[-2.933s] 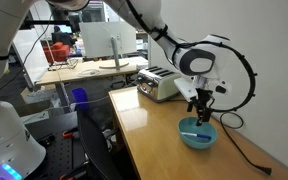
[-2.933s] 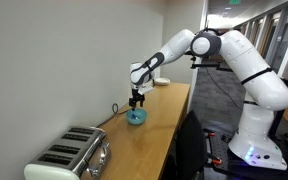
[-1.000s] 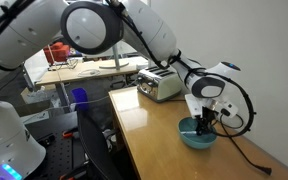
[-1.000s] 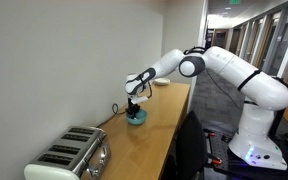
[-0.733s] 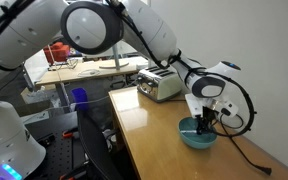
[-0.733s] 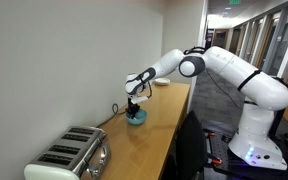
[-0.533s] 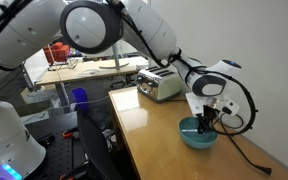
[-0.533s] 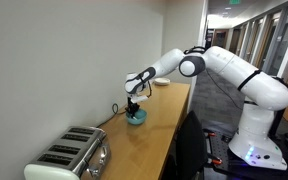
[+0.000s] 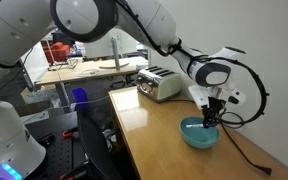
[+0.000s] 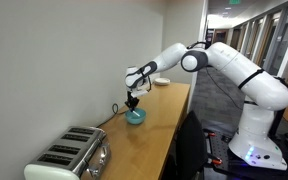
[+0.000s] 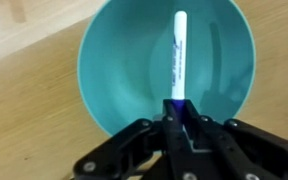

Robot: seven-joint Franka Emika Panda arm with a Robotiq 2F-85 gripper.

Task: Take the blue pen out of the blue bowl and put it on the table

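Robotiq gripper (image 11: 176, 113) positioned over small round turquoise plastic bowl (image 11: 112, 70), jaws clamped tight on dark-blue end of thin blue pen (image 11: 177, 55). Whitish barrel extended across bowl interior; contact with bowl cannot be told. Bowl seated on light-brown wooden table (image 9: 149, 125), silver toaster (image 9: 159, 83) well apart.

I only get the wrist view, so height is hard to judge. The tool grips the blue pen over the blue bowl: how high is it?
Observer: In an exterior view the tool, holding the blue pen, hangs close above the blue bowl. Whether the pen's tip clears the rim is too small to tell.
Operator: What else stands on the table?
Observer: A toaster, further along the table, apart from the bowl.
Operator: Anything nearer?
Observer: A black cable lies on the table on the bowl's wall side.
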